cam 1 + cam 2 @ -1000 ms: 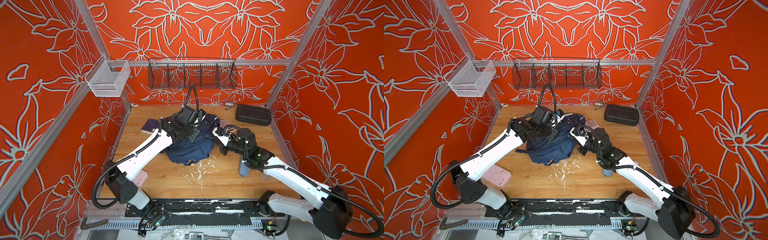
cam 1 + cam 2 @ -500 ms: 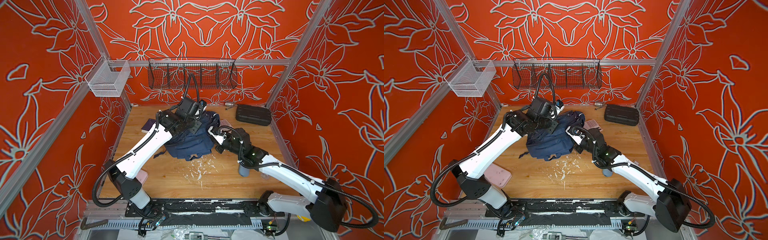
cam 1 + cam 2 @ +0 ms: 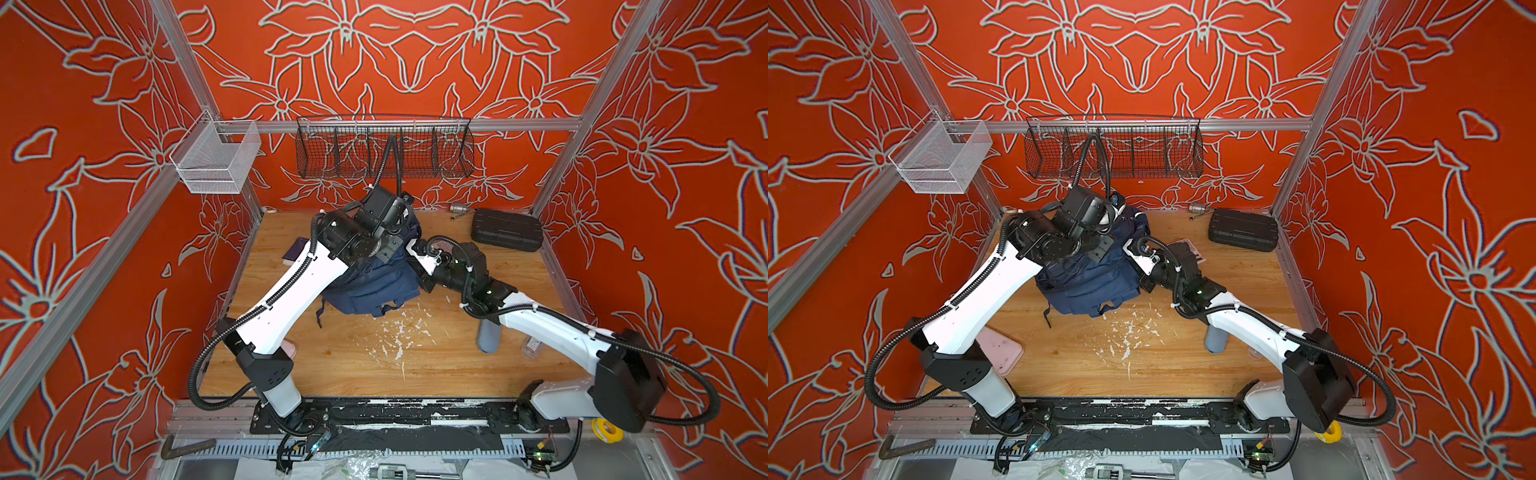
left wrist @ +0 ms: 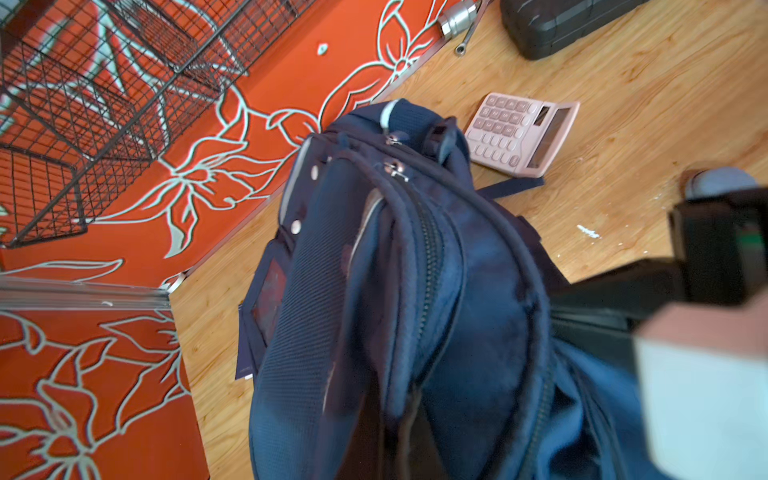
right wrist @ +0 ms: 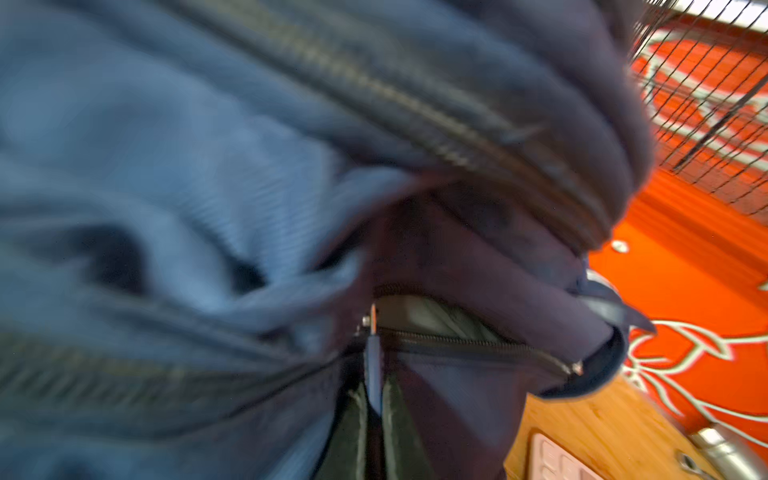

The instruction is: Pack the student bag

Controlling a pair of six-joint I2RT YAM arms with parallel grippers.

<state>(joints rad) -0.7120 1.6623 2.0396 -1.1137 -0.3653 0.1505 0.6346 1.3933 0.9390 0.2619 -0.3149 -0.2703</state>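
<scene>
The bag [image 3: 374, 286] has been hoisted and shifted slightly left. The left hand [image 3: 388, 251] and right hand [image 5: 374, 395] are both clamped on it, probably to open it.

Black case [image 3: 507, 229], wire basket [image 3: 332, 154], mesh bin [image 3: 216, 163]

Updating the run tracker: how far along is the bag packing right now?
Done: nothing visibly packed; the pocket by the zip pull looks partly open. In hand: right end effector pinches that pull; left end effector, shut, seems to hold the student bag up. Remaining: calculator, grey bottle, pink case and dark notebook lie loose on the table.
</scene>
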